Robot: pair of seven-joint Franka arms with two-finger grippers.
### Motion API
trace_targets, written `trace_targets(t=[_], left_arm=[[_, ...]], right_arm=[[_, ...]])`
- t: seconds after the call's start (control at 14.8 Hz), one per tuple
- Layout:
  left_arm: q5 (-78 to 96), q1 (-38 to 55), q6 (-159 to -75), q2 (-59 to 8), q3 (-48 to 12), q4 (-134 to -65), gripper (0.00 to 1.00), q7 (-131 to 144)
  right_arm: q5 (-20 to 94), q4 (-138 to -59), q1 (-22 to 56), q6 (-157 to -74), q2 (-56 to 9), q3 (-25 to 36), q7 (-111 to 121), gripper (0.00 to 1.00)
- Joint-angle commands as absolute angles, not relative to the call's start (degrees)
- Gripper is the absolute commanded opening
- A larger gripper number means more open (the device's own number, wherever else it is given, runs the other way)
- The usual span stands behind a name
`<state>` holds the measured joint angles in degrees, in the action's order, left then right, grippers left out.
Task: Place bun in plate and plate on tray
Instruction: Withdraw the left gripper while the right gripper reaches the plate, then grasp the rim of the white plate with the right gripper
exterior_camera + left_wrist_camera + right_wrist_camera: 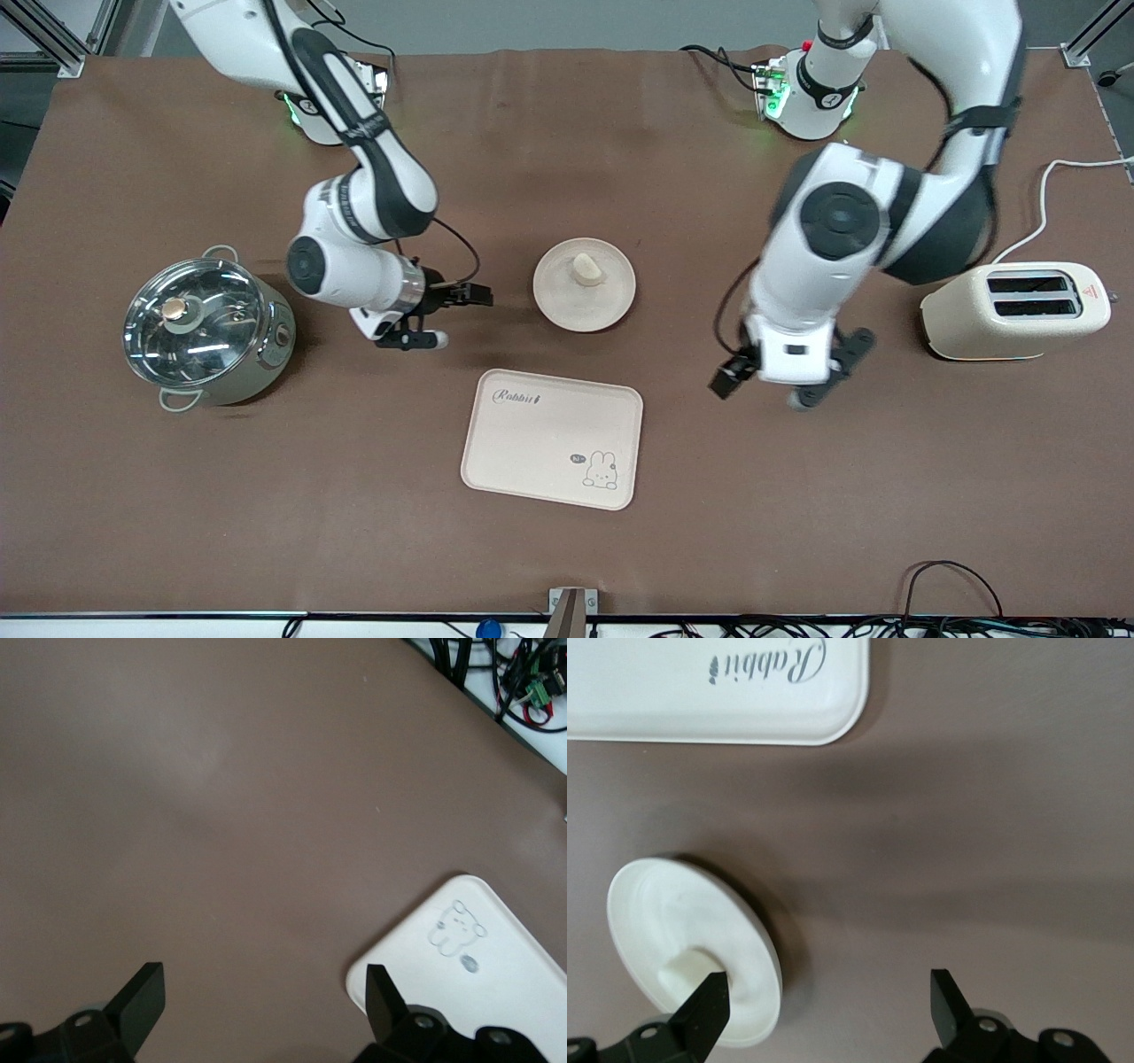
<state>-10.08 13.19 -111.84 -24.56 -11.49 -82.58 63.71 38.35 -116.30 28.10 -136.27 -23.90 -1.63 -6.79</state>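
Observation:
The bun [586, 268] lies in the round cream plate [567, 310] at mid-table. The Rabbit tray [532, 443] lies flat and bare, nearer to the front camera than the plate. My right gripper [461, 317] is open and empty, low beside the plate toward the right arm's end. Its wrist view shows the plate [656, 912], the bun [682, 970], the tray [718, 691] and the gripper [828, 997]. My left gripper [772, 388] is open and empty over bare table toward the left arm's end. Its wrist view shows the gripper [261, 997] and a tray corner [478, 966].
A steel pot with a glass lid [204, 328] stands at the right arm's end of the table. A cream toaster [1014, 310] with its white cable [1045, 190] stands at the left arm's end. Brown cloth covers the table.

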Motion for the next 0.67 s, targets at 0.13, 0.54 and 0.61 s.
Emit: trace_targets(t=[0.13,0.54,0.61], left_arm=[[-10.46,7.22,-107.68,-18.55,-12.04,-82.71,1.00,49.07],[-9.49,2.90,-105.64,-17.66,-12.31,-82.53,1.00,38.68],[-9.75,2.90,-105.64,-17.93,-12.30,-82.53,1.00,37.11]], right_arm=[[47.19,-117.69,35.06,-144.31,-27.68,-1.05,-7.21,0.99],[52.64,-117.60,40.33,-147.64,-29.44,-1.05,-7.21,0.76],[52.73,-117.60,40.60,-148.61,-29.97,-1.05,-7.21,0.66]])
